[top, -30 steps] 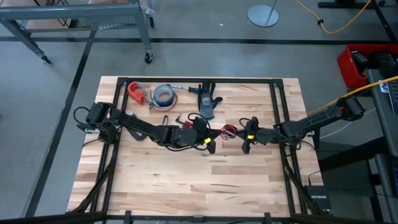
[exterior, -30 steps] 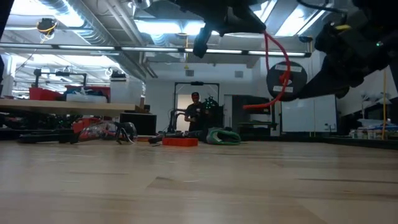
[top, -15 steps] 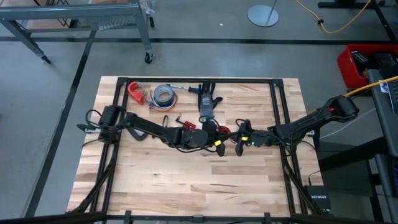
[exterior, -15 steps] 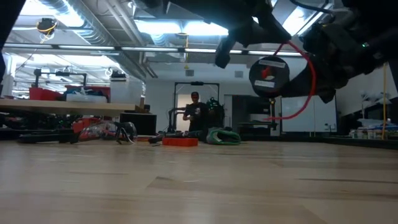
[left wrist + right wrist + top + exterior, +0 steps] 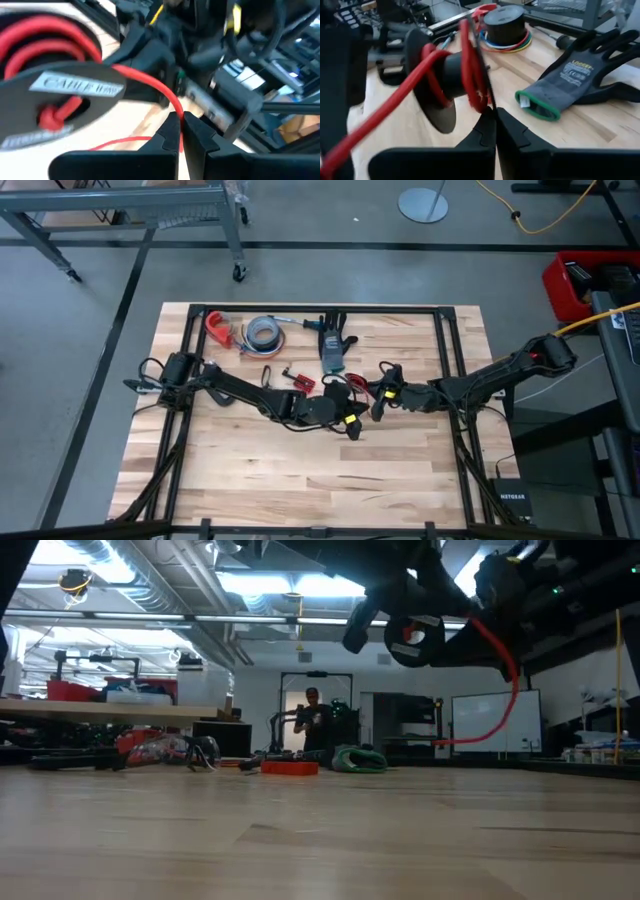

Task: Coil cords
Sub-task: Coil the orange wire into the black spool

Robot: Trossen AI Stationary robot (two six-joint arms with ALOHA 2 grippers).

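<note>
- A red cord [image 5: 427, 82] is being wound around a small black spool [image 5: 451, 75], which is being held up above the middle of the table [image 5: 300, 480], as the low view shows.
- The spool's thin flange is being pinched by the right end effector [image 5: 495, 116], its fingers closed on the disc's edge.
- A loose length of the same red cord [image 5: 150, 82] is being clamped between the closed fingers of the left end effector [image 5: 181, 122], just beside the spool's labelled face [image 5: 65, 107].
- In the high view, the left end effector [image 5: 350, 423] and the right end effector [image 5: 380, 405] are being kept close together near the table's centre.
- A grey glove with a green cuff [image 5: 575, 75] is lying flat on the table beyond the spool.
- A roll ringed with coloured wires [image 5: 506, 26] is sitting near the far edge of the table, with a red clamp-like tool [image 5: 217, 328] beside it.
- A person [image 5: 314, 720] is standing in the room behind the table.
</note>
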